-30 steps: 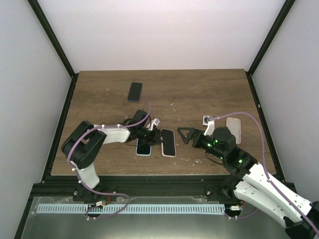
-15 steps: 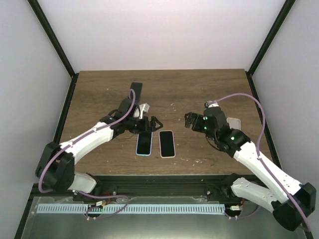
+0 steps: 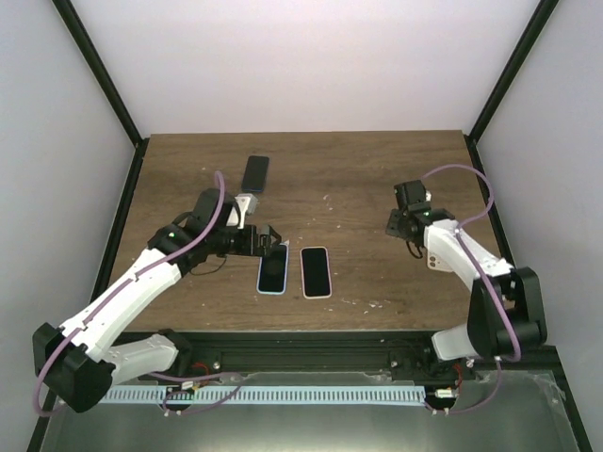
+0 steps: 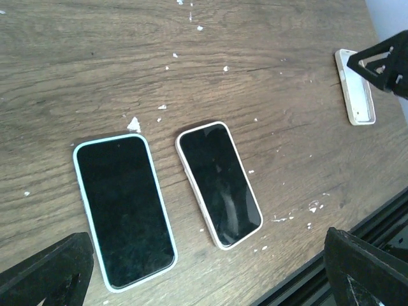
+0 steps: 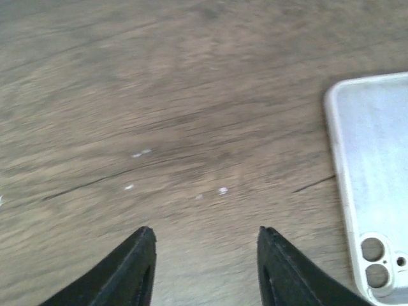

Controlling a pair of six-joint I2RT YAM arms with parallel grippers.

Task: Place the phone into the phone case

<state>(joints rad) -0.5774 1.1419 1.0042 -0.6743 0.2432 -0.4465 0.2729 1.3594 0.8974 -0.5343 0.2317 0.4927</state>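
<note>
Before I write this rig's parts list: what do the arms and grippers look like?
Both the left arm and right arm have white shells between black joints, each with a small green light. A purple cable loops along each. The left gripper and right gripper have black, tapered fingers.

**Wooden desk, white booth**

You have a dark wood-grain desk (image 3: 377, 169), marked with small white flecks (image 4: 134, 123). Plain white walls (image 3: 301, 56) close it in on three sides, with black frame posts (image 3: 101, 71) slanting up at the back corners. A black rail (image 3: 311, 347) runs along its near edge. The light is soft and even.
</note>
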